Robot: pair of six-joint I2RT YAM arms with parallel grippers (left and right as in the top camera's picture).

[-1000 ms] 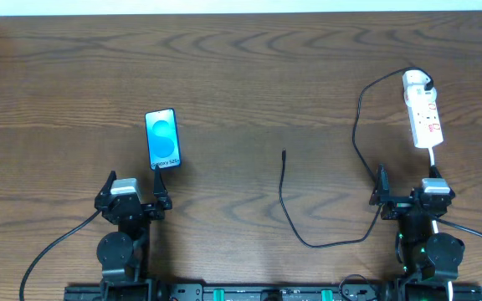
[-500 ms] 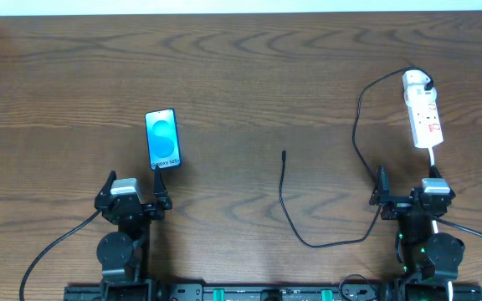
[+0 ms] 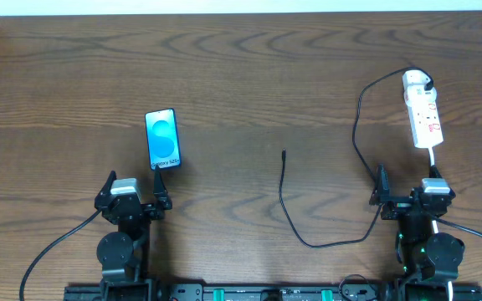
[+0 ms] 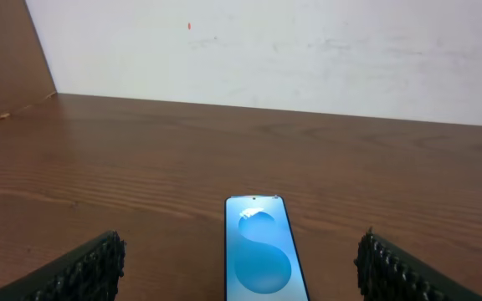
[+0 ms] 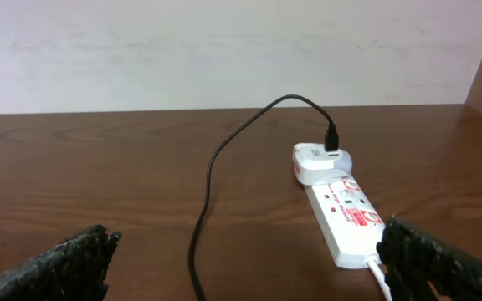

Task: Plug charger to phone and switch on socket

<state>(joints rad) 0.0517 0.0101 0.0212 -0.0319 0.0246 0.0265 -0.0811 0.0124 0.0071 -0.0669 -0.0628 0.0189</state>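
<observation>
Overhead view, entries by position on the counter (image 3: 241,67), a dark brown wood-grain surface.

1. Phone (image 3: 162,140): laid flat, screen up, on the left part of the counter. The screen is lit blue with a lighter circle and a line of dark text. Its near end is placed just beyond the left hand (image 3: 134,186), close to that hand's right-side finger; contact cannot be told from above. In the left wrist view the phone (image 4: 262,251) is seen lying on the wood between the two black fingers (image 4: 90,267), clear of both.

2. Charger cable (image 3: 284,196): thin and black. Its plug tip (image 3: 284,153) is found loose near the middle of the counter, well apart from the phone and pointed toward the far side. From there the cable is run nearward, bent right in a loop, carried up past the right hand (image 3: 407,188), and arched over to the white adapter (image 3: 417,82).

3. Power strip (image 3: 425,117): white with red markings, set lengthwise at the far right. The adapter (image 5: 320,160) is seated at its far end. A white cord (image 3: 434,159) is led from its near end toward the right hand.

4. Left hand: fingers spread wide apart, nothing held.

5. Right hand: fingers spread wide apart, nothing held; the power strip (image 5: 348,219) is seen ahead of it, untouched.
</observation>
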